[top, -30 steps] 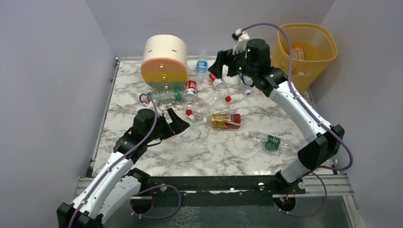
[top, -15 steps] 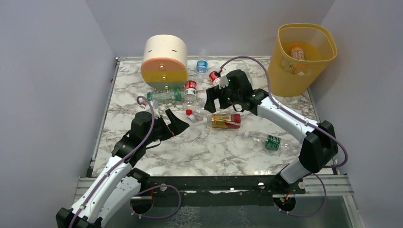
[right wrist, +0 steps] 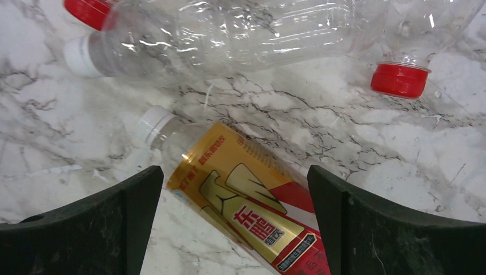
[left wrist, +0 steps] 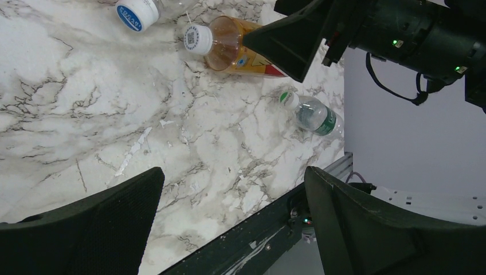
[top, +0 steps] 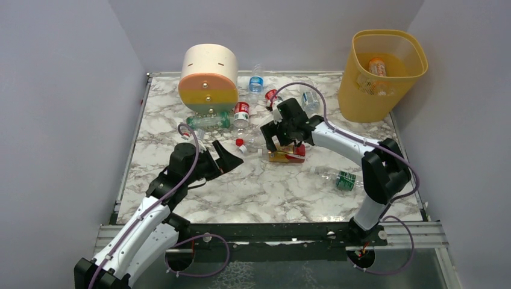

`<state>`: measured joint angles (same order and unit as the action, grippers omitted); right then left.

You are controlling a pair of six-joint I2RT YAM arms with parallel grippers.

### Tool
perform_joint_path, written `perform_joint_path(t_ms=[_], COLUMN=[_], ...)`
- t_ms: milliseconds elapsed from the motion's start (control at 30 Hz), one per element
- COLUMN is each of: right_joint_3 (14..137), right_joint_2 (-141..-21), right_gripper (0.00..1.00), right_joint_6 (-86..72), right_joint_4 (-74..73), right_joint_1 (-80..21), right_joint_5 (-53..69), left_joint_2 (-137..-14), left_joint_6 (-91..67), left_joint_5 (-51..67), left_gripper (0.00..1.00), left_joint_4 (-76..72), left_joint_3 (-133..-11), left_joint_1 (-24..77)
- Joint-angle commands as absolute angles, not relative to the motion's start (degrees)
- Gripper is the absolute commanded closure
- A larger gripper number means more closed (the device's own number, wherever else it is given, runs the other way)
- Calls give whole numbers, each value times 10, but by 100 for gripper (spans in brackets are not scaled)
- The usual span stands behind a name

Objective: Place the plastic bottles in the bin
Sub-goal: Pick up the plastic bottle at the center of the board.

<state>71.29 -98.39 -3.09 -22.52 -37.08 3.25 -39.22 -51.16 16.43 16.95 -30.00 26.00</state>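
Gold-labelled bottle (right wrist: 246, 200) lies on the marble table (right wrist: 401, 149) beneath the right gripper (right wrist: 235, 220), jaws spread wide, empty; left gripper (left wrist: 232, 220) equally wide, empty.

We see the bin (top: 367, 99), a tall translucent yellow-orange wastebasket, upright at the tabletop's far right corner with an orange bottle (top: 378, 65) inside. Most other plastic bottles (top: 241, 112) lie sideways mid-tabletop: a gold-labelled bottle (right wrist: 246, 200) beside a clear bottle (right wrist: 229, 34), and a green-labelled bottle (top: 343, 179) nearer the right edge.
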Motion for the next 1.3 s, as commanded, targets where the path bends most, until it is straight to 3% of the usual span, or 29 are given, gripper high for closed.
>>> perform_joint_path(t_ms=[0, 500, 1267], right_joint_3=[740, 701, 691], right_joint_2=[-1012, -993, -1024], right_gripper=[0, 1, 0], right_joint_6=[3, -20, -47], right_joint_4=[-248, -264, -327], right_joint_1=[-375, -390, -461], right_joint_5=[-16, 38, -51], left_joint_2=[-381, -376, -361], left_joint_6=[-518, -516, -521], left_joint_5=[188, 193, 197], left_gripper=[1, 1, 1], left_joint_4=[142, 134, 129], left_joint_3=[-293, -287, -277], left_joint_1=[263, 263, 263])
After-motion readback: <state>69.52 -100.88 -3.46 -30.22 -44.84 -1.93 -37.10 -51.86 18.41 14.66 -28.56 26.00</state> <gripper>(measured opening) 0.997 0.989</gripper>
